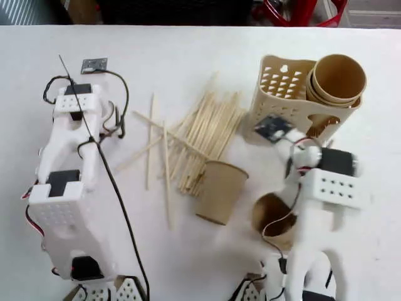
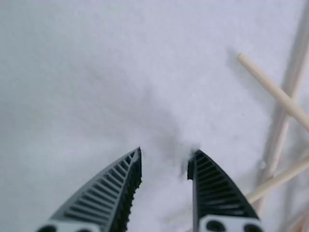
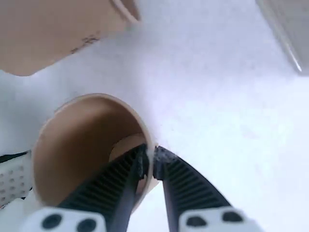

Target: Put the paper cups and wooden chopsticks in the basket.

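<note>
White surface (image 1: 188, 44) carries chopsticks (image 1: 200, 132). The left gripper (image 2: 164, 166) hangs partly open, holding nothing; the right gripper (image 3: 150, 157) pinches a paper cup (image 3: 72, 140) rim.

Support surface: white table (image 1: 188, 56), spanning most of the frame.

Items resting directly on it:
- Wooden chopsticks (image 1: 203, 128), in a loose fanned pile at centre.
- Stray sticks (image 1: 150, 141), lying crossed just left of the pile.
- Paper cup (image 1: 219, 191), on its side, touching the pile's lower end.
- Basket (image 1: 276, 103), upper right, upright.
- Second paper cup (image 1: 274, 216), lower right of centre. Contact with the table cannot be confirmed.
</note>
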`<state>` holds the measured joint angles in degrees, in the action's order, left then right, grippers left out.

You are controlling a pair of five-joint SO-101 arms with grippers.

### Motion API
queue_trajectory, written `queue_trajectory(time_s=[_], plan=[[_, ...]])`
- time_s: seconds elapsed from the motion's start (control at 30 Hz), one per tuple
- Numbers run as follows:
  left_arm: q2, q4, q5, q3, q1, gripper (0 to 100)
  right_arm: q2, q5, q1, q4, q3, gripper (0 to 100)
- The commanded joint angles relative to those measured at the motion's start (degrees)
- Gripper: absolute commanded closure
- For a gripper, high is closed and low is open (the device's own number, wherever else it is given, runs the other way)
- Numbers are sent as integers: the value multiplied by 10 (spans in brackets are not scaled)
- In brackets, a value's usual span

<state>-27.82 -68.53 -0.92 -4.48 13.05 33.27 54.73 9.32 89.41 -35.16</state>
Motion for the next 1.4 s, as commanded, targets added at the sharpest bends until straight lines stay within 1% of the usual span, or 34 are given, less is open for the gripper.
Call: queue_trajectory(time_s=[0.0,0.07,0.2,0.4,0.53,0.63,0.8,0.9,1.0,1.07,1.17,1.27,1.37], plan=[[32,7,-3,-4,4,828,5,-2,86,-11,72,981],[32,7,-3,-4,4,828,5,-25,105,-6,104,981],[32,7,-3,-4,3,828,5,-61,114,23,156,981],[32,7,-3,-4,3,828,5,-132,145,-2,186,981],[32,8,-3,-4,3,828,25,-199,144,-5,254,981],[32,8,-3,-4,3,828,73,-259,138,-2,316,981],[32,8,-3,-4,3,828,134,-333,96,-8,383,981],[31,8,-3,-4,2,828,132,-411,86,-43,409,981],[31,9,-3,-4,2,828,121,-502,81,-117,411,981],[31,9,-3,-4,2,828,107,-542,85,-169,411,981],[31,9,-2,-4,2,828,80,-575,85,-240,411,981],[31,27,-2,6,-3,828,46,-590,87,-296,411,981],[31,49,-2,23,-4,828,-3,-607,99,-309,410,981]])
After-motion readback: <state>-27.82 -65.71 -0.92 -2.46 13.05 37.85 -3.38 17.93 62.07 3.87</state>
